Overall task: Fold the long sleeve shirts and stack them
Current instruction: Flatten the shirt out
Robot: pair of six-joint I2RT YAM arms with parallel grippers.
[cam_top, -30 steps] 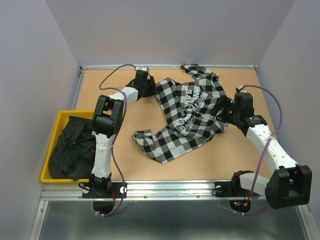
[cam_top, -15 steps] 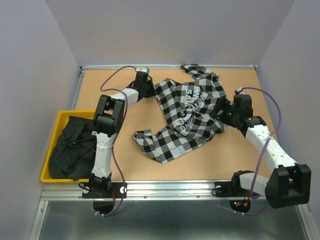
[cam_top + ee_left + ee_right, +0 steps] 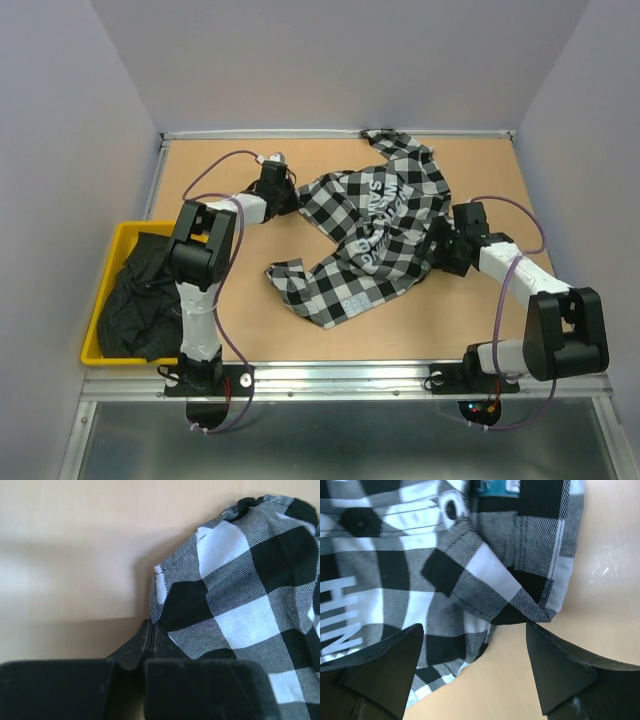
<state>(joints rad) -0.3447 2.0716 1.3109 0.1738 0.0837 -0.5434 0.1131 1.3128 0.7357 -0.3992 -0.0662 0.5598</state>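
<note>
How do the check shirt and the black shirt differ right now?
Look: the check shirt is black-and-white with white lettering; the black shirt is plain.
Place: the check shirt sprawls on the table; the black shirt sits bunched in the yellow bin.
Handling: the left gripper is shut on the check shirt's edge, the right gripper open over it; no gripper is at the black shirt.
Shared: both crumpled, neither folded.

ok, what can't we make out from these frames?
Left gripper, left wrist: shut at the check shirt edge; its fingers hide any pinched cloth.
Shirt lettering, top and right wrist: folds and frame edge cut it.
Black shirt, top: crumpled in yellow bin, left arm covers part.
</note>
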